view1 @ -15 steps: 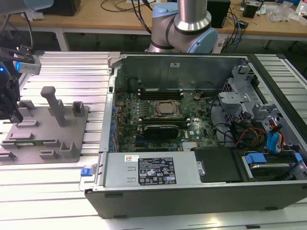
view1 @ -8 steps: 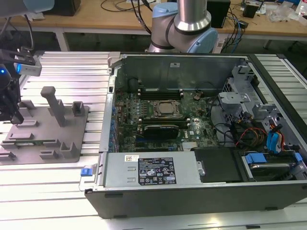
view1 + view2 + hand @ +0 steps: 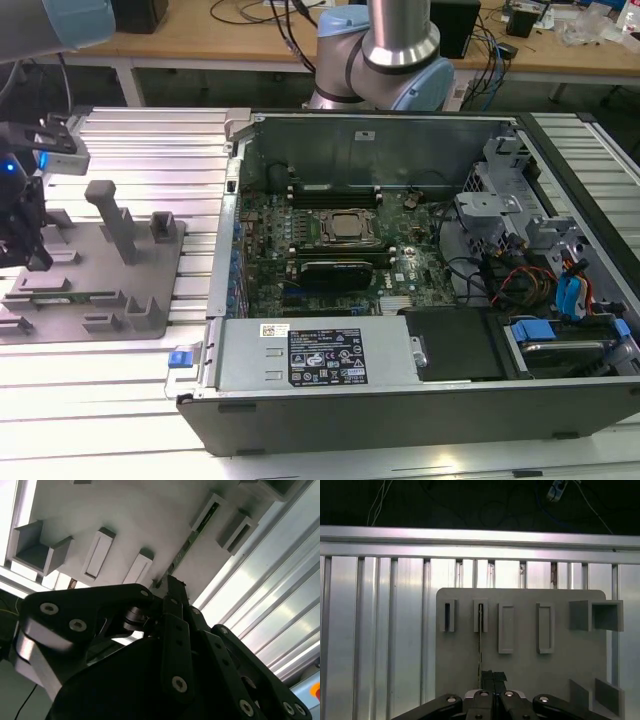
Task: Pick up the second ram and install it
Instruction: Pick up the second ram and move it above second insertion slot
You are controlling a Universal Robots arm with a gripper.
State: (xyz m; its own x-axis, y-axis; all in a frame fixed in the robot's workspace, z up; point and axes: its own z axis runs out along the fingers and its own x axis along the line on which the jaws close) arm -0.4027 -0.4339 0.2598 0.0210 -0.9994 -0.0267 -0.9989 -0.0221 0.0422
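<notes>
The second ram [image 3: 62, 297] stands on edge in a slot of the grey fixture block [image 3: 105, 262] at the exterior view's left. In both wrist views it is a thin green edge [image 3: 480, 645] [image 3: 192, 542] running out of a slot toward the fingertips. My gripper [image 3: 38, 262] hangs over the fixture's left end. Its fingers are pressed together [image 3: 493, 674] [image 3: 173, 582] with nothing between them. They sit just over the ram's end, slightly to one side of its edge line.
An open computer case [image 3: 300, 125] lies at the exterior view's right of the fixture, holding a motherboard [image 3: 400, 270] and a black expansion card [image 3: 335, 270]. A tall grey post [image 3: 110, 215] rises from the fixture. Ribbed aluminium table [image 3: 380, 630] surrounds it.
</notes>
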